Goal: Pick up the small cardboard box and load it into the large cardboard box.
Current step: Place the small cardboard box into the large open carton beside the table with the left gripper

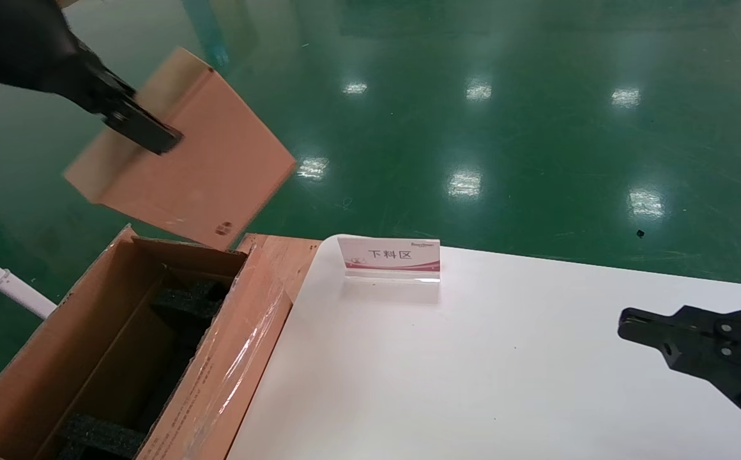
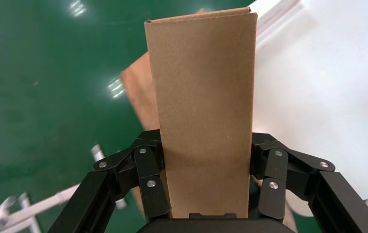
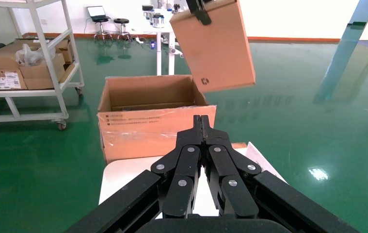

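My left gripper (image 1: 153,131) is shut on the small cardboard box (image 1: 198,166), a flat pinkish-brown box with a small dark mark near its lower corner. It hangs tilted in the air above the far end of the large cardboard box (image 1: 38,358). The left wrist view shows the small box's narrow edge (image 2: 203,121) clamped between the fingers (image 2: 150,167). The large box stands open at the table's left, with black foam inserts (image 1: 185,300) inside and a taped flap (image 1: 243,345). In the right wrist view the small box (image 3: 216,46) hangs over the large box (image 3: 148,92). My right gripper (image 1: 626,322) is shut and empty over the table's right side.
A white table (image 1: 473,370) carries a small sign stand (image 1: 391,259) near its far edge. Green floor lies beyond. The right wrist view shows a shelf cart with cartons (image 3: 26,63) and a desk with chairs (image 3: 119,24) in the background.
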Controlling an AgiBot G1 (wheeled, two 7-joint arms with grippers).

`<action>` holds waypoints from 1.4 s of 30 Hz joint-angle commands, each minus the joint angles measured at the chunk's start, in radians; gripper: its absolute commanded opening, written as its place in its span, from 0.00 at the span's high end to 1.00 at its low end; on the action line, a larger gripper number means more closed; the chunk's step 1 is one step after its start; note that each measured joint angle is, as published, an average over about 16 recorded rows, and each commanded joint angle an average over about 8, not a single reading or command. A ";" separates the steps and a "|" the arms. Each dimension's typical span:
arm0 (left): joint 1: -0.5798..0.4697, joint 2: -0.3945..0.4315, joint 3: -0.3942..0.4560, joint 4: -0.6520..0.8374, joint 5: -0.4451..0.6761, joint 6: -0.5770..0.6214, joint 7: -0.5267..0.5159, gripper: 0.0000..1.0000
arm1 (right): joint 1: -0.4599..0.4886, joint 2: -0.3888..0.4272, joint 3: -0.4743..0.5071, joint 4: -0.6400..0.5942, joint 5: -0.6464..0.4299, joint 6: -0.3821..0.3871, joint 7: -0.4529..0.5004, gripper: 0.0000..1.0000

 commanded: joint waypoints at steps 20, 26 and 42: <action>-0.181 -0.001 0.496 0.008 -0.205 0.040 -0.004 1.00 | 0.000 0.001 -0.001 0.000 0.001 0.001 -0.001 0.00; -0.127 -0.039 0.538 0.028 -0.191 -0.003 0.014 1.00 | 0.000 0.001 -0.002 0.000 0.001 0.001 -0.001 0.00; -0.061 -0.167 0.570 0.013 -0.115 -0.052 0.002 1.00 | 0.001 0.001 -0.002 0.000 0.002 0.001 -0.001 0.00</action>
